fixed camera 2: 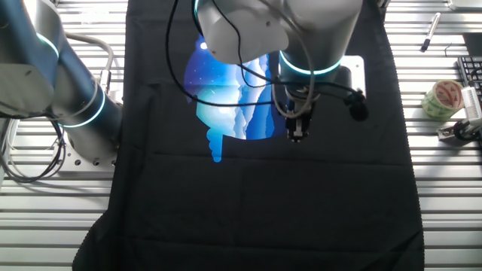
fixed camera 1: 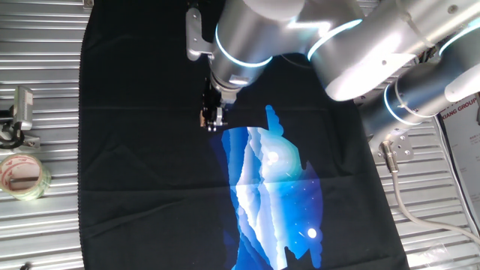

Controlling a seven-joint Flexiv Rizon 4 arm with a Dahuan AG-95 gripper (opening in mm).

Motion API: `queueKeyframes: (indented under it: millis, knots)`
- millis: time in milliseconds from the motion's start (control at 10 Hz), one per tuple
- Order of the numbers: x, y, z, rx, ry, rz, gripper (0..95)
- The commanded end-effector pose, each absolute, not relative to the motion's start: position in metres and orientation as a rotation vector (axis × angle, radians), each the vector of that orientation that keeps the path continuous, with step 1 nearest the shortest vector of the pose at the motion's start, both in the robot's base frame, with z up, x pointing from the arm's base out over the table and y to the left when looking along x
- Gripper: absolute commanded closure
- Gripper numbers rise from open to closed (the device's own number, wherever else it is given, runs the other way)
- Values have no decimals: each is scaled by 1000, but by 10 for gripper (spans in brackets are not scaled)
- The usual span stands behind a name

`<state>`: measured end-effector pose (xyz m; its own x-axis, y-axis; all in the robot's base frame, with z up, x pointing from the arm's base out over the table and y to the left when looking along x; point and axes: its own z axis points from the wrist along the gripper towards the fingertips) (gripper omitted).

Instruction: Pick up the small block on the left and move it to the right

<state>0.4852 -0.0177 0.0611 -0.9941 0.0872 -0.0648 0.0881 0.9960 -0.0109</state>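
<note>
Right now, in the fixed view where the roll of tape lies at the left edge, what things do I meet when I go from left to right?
Roll of clear tape → edge of the black cloth → gripper → blue printed picture on the cloth → arm base with its grey cable.

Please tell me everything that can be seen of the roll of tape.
The roll of tape is a ring of clear, slightly yellowish tape with red print around its core. It lies flat, hole upward, on the ribbed metal table, beside the black cloth and not on it. A small metal clip-like object lies close by; whether they touch cannot be told. In the other fixed view it shows again at the table's edge. The pincer is far from it.
</note>
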Motion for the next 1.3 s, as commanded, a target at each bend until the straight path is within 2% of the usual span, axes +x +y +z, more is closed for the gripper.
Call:
queueKeyframes:
  millis: [100,1300]
  knots:
    - [484,-11,60,164,3062,-27,950]
    - [470,35,58,167,3045,-1,950]
